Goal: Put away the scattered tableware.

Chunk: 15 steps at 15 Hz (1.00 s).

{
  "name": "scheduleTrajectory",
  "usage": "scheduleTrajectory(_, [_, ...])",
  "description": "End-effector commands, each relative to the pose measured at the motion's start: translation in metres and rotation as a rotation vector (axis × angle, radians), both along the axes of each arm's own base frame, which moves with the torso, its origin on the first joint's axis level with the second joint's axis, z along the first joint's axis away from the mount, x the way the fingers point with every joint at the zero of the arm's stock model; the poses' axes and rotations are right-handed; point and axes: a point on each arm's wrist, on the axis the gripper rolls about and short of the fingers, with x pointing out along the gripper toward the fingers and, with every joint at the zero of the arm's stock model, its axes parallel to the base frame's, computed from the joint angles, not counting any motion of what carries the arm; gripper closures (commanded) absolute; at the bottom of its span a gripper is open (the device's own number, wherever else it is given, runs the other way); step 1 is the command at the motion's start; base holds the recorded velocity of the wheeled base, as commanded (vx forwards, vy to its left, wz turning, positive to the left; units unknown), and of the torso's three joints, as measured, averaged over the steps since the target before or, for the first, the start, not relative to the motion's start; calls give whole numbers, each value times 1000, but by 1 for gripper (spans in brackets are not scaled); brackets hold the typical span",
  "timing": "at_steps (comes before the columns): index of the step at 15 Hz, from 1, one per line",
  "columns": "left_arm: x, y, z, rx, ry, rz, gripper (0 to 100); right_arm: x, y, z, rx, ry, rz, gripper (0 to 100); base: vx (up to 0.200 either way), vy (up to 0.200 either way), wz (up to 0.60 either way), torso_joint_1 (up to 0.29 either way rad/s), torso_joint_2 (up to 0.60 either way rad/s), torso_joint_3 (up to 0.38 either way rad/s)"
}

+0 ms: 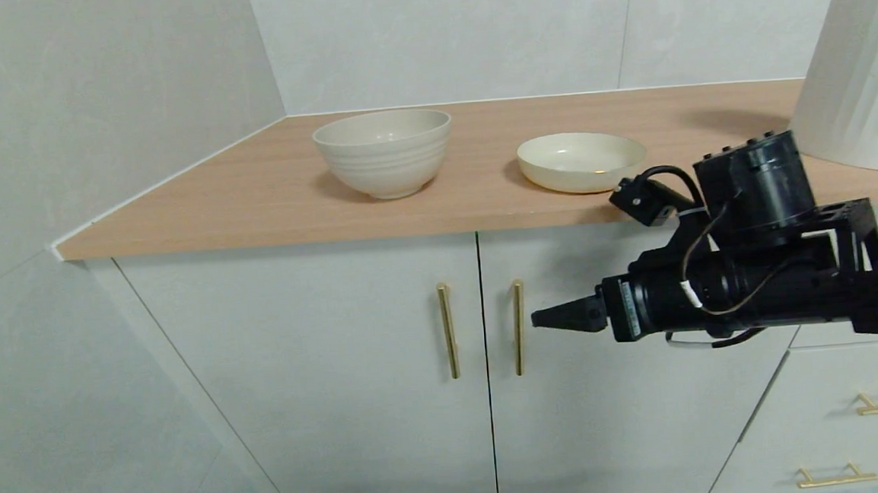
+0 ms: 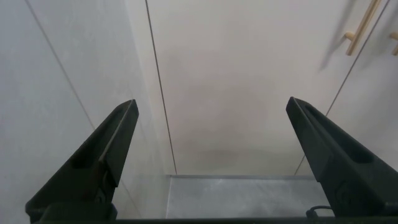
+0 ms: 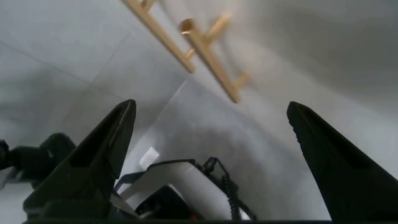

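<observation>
Head view: ribbed bowl (image 1: 384,152) and shallow dish (image 1: 581,161) are being borne, apart, on the bench (image 1: 253,204), while the right pincer (image 1: 539,318), spread wide and empty, is being held beside the door handle (image 1: 518,327), seemingly so that cupboard storage is being opened first.

The right arm (image 1: 754,288) comes in from the robot's right side and lies roughly level, wrist straight, with the right pincer (image 1: 548,317) pointing toward the robot's left. From the head view its fingers are seen edge-on as one dark tapered tip. The right wrist view shows the fingers (image 3: 93,162) spread wide apart. The left pincer (image 2: 211,102) is spread just as wide, its two dark prongs narrowing to thin tips.
</observation>
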Motion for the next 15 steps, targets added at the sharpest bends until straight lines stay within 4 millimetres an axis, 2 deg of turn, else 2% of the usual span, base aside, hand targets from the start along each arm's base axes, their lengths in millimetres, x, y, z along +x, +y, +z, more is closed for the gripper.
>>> scheduleTrajectory(1, [0,0,0,0,-1,0,0,10,25,-30,-38,51,37,0,0,0,0,0,0,0])
scheduleTrajectory(3, [0,0,0,0,1,0,0,14,35,-47,-58,32,12,0,0,0,0,0,0,0])
scheduleTrajectory(4, [0,0,0,0,1,0,0,14,35,-47,-58,32,12,0,0,0,0,0,0,0])
scheduleTrajectory(5, [0,0,0,0,-1,0,0,17,42,-59,-21,-31,6,0,0,0,0,0,0,0])
scheduleTrajectory(8, [0,0,0,0,1,0,0,20,53,-72,35,-128,-31,0,0,0,0,0,0,0])
scheduleTrajectory(15, [0,0,0,0,1,0,0,24,69,-82,106,-163,-72,0,0,0,0,0,0,0])
